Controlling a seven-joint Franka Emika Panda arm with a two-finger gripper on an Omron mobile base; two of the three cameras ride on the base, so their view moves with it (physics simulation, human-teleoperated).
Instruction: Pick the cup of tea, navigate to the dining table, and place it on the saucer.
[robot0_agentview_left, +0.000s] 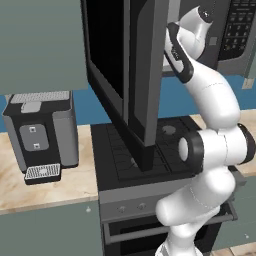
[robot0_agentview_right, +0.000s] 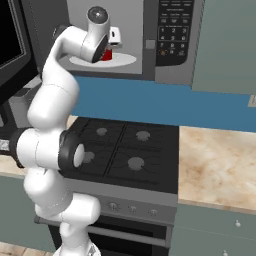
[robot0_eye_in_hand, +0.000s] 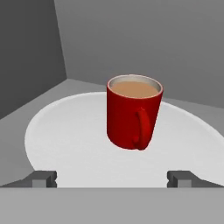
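The mug of tea stands upright in the middle of the hand view, on a round white turntable inside a grey-walled microwave. Its handle faces the camera, slightly right of centre, and light brown liquid shows almost up to the rim. The gripper is spread wide: its two dark fingertips rise at the lower left and lower right of the hand view, both short of the mug and touching nothing.

In the right base view, near the top centre, the arm reaches into the open microwave; the wrist covers most of the mug, leaving a sliver of red beside the white hand. The microwave's keypad has readable digits and its top is cut off by the frame edge.

In the left base view the open microwave door fills the upper middle and hides the interior. A stove sits below, and a coffee machine stands on the counter at left
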